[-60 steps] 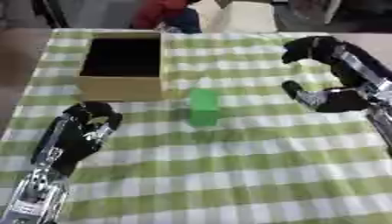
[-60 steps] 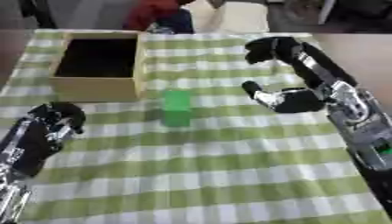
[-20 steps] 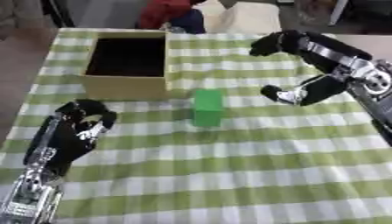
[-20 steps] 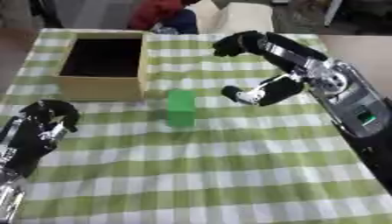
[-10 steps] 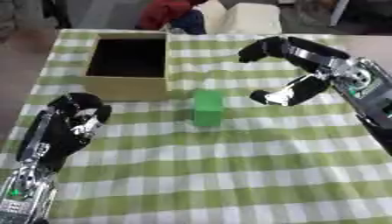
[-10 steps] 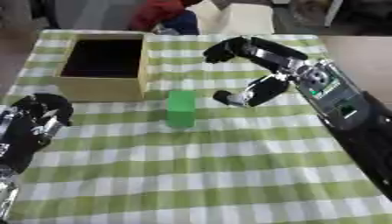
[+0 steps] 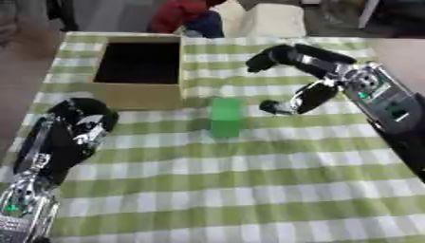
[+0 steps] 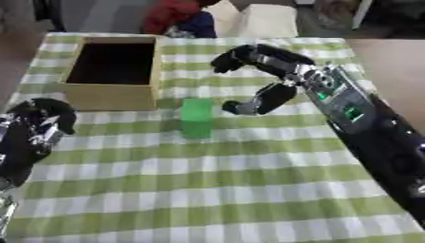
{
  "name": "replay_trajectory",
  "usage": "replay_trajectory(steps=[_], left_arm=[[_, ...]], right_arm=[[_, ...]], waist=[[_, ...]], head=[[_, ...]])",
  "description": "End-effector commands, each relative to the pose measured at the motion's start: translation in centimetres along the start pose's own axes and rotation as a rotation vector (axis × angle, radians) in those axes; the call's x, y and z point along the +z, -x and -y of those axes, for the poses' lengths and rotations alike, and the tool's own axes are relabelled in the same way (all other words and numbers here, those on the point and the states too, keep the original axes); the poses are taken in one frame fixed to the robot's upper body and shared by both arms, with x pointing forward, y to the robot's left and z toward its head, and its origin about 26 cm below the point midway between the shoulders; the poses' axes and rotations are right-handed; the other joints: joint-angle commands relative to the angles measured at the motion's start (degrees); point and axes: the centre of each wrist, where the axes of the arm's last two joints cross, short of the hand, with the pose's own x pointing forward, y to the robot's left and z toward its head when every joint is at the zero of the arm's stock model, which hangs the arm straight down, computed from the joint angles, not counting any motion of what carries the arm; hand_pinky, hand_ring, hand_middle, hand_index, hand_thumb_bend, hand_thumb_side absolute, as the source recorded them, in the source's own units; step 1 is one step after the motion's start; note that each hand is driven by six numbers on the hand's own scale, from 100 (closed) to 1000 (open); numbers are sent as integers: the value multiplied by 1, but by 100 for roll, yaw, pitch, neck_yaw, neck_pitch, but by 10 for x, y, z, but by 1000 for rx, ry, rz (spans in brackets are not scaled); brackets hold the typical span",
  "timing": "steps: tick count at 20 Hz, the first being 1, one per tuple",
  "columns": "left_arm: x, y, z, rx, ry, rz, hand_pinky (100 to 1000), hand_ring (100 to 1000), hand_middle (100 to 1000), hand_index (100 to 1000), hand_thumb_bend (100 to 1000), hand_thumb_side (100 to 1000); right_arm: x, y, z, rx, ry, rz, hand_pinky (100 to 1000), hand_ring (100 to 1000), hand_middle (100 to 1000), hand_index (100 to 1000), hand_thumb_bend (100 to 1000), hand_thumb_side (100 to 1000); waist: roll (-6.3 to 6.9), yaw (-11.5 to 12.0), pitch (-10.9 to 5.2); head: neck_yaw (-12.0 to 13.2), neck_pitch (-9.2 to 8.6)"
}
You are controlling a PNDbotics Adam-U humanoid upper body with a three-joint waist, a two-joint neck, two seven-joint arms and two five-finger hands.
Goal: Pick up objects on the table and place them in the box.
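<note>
A green-and-white checked cloth (image 7: 249, 190) covers the table, lying a little askew, with bare brownish tabletop showing past its right edge beyond the right arm. At the far edge, beyond both hands, the room is dim; something red and dark blue and a pale boxy shape (image 7: 270, 21) sit there, but I can't make out what they are.

The box (image 7: 137, 92) is an open cardboard one with tan walls, standing on the cloth up and to the left of the right hand (image 7: 319, 78) and just beyond the left hand (image 7: 79, 128). Its inside looks dark, and I can see nothing in it.

The block (image 7: 226, 116), a green upright piece, stands on the cloth just beside the box's near right corner, apart from it. It sits to the left of the right hand, near the thumb but not touching.

The right hand reaches in from the right side, hovering above the cloth. Its fingers (image 8: 236, 57) arch forward and over to the left, and the thumb (image 7: 286, 105) curves down below them, leaving a wide gap between; it holds nothing.

The left hand hovers above the left side of the cloth, well to the left of the block, its fingers curled in on themselves around nothing.
</note>
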Motion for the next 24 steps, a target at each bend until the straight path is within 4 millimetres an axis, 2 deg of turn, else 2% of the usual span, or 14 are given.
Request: replay_trajectory(steps=[1,15,24], left_arm=[[-4,-10,-1,-13,14,35,525,710,598,634,533,255],[-4,-11,2,-7,30,36,523,710,598,633,539,253],[-4,-11,2,-8,31,36,517,709,597,633,546,251]], right_arm=[[-4,3,8,37,-1,-11,863,831,773,891,397,290],[-29,20,-4,60,-42,-54,864,829,774,895,405,305],[-35,15,-6,98,-75,-49,866,830,778,899,421,311]], waist=[[21,10,-102],[55,40,-110],[50,29,-117]], head=[[-32,11],[-89,43],[-88,60]])
